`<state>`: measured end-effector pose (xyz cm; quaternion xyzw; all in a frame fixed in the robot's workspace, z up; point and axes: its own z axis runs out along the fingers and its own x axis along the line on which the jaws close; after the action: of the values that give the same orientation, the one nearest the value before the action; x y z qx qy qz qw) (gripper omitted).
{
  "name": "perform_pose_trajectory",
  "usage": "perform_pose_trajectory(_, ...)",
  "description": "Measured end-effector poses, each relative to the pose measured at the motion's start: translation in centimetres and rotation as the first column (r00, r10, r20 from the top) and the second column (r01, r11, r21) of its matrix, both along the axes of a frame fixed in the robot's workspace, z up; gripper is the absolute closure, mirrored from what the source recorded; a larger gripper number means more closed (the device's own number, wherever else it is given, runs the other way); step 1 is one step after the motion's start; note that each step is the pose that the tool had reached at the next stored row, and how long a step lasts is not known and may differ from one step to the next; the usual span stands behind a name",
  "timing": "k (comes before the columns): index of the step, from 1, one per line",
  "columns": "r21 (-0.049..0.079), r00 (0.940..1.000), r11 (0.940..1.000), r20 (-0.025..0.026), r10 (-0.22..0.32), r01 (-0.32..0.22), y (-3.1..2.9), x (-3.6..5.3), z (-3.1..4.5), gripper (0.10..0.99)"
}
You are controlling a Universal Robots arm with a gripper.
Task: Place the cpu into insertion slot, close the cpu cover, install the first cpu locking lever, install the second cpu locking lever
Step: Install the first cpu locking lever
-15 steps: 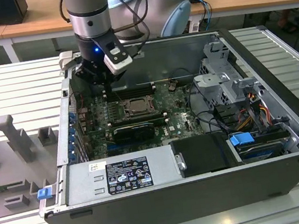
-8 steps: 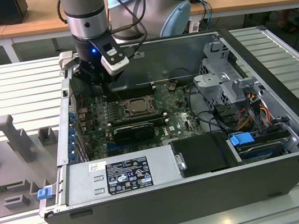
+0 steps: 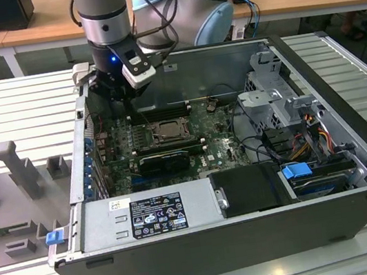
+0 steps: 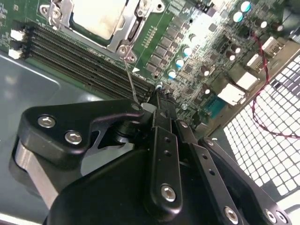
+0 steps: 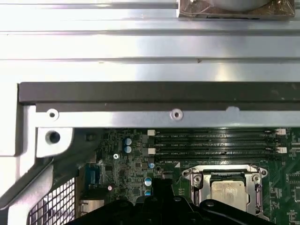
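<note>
The cpu (image 5: 228, 191) shows its pale silvery top inside the insertion slot (image 3: 148, 137) on the green board, also seen in the second wrist view (image 4: 98, 18). The cpu cover (image 4: 119, 40), a silvery frame, lies flat around the chip. A thin wire locking lever (image 4: 130, 77) rises from the cover's corner towards my gripper (image 4: 159, 96). The gripper's black fingers meet at their tips, shut, right beside the lever's upper end; whether they touch it is unclear. In the exterior view the gripper (image 3: 125, 110) hangs just behind the slot, towards that view's left.
Long black memory slots (image 5: 215, 143) run between the socket and the case's rear wall (image 5: 140, 93). A black finned card (image 3: 164, 160) sits in front of the socket. A power supply (image 3: 153, 212), a drive cage (image 3: 273, 88) and loose cables (image 3: 307, 125) are also inside the case.
</note>
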<state>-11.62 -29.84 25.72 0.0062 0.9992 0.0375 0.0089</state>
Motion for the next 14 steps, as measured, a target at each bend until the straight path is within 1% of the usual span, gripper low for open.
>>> perform_pose_trajectory(3,0.0,1.0,1.0,0.0,0.0,0.0,0.15,0.07,0.0,0.98)
perform_pose_trajectory(4,0.0,1.0,1.0,0.0001,0.0,0.0,0.17,0.39,0.0,0.98)
perform_pose_trajectory(5,0.0,1.0,1.0,0.0,0.0,0.0,0.16,1.49,0.0,0.98)
perform_pose_trajectory(6,0.0,1.0,1.0,0.0,0.0,0.0,0.16,2.23,0.0,0.98)
perform_pose_trajectory(8,0.0,1.0,1.0,-0.0001,0.0,0.0,0.17,2.8,0.0,0.98)
perform_pose_trajectory(11,0.0,1.0,1.0,0.0,0.0,0.0,0.17,4.0,-0.01,0.98)
perform_pose_trajectory(14,0.001,1.0,1.0,-0.0001,0.0,0.0,0.17,6.15,-0.23,0.98)
